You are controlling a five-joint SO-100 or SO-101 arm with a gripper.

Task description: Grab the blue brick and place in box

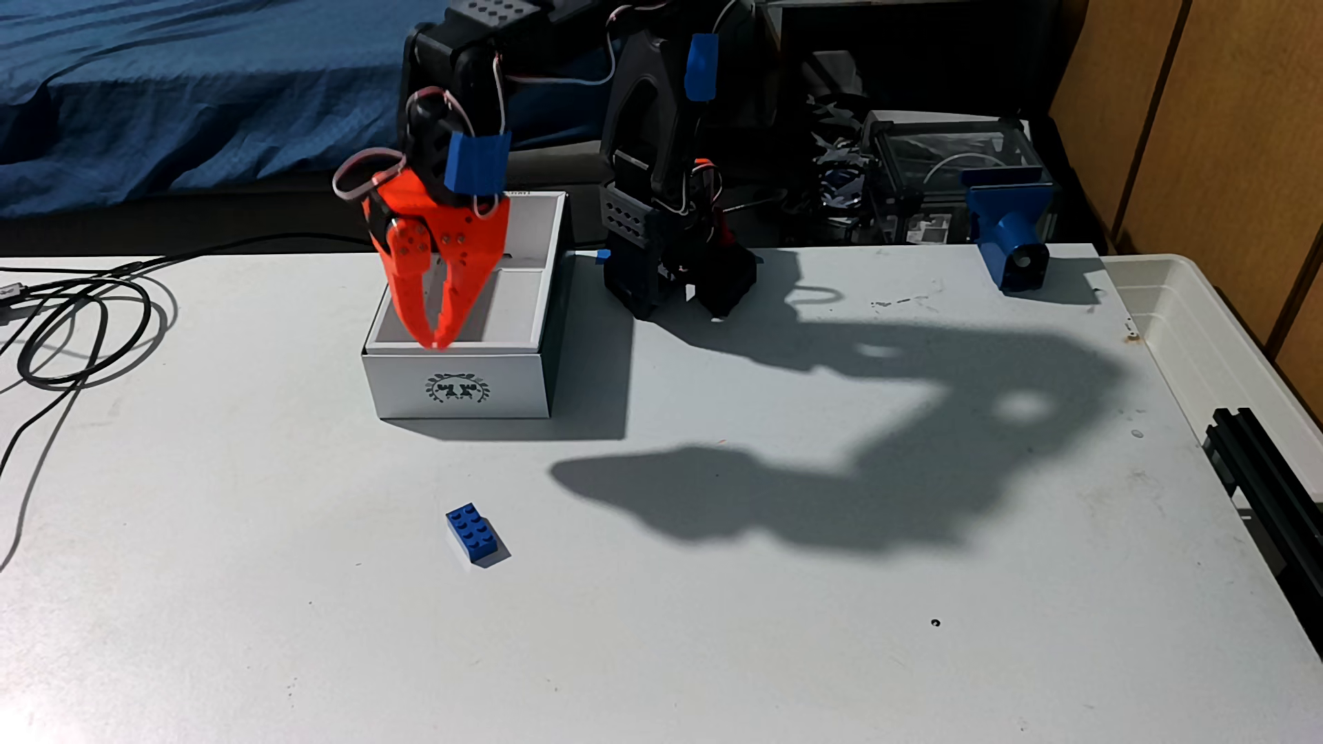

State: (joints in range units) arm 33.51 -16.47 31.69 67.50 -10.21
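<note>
A small blue brick [477, 534] lies on the pale desk [716, 644] in the fixed view, studs up, turned at a slant, toward the front and a little left of centre. Nothing touches it. Behind it, well apart, stands the box [458, 386], white with low walls, its near short side printed with a dark wreath-like emblem. A divider splits the box's inside into compartments.

The orange gripper [438, 342] hangs over the box, pointing down, with its tips at the box's near rim. Its two fingers meet at the tips and hold nothing. Above it the black arm [644, 143] carries strips of blue tape and loose wires, and its base sits on the desk just right of the box. The arm throws a large dark shadow [859, 443] across the right half of the desk.

A black cable [79, 336] loops at the desk's left edge. A blue printed mount [1009, 236] stands at the far right corner, beside a translucent plastic bin [1210, 343]. A blue bedcover [179, 93] fills the background at upper left.
</note>
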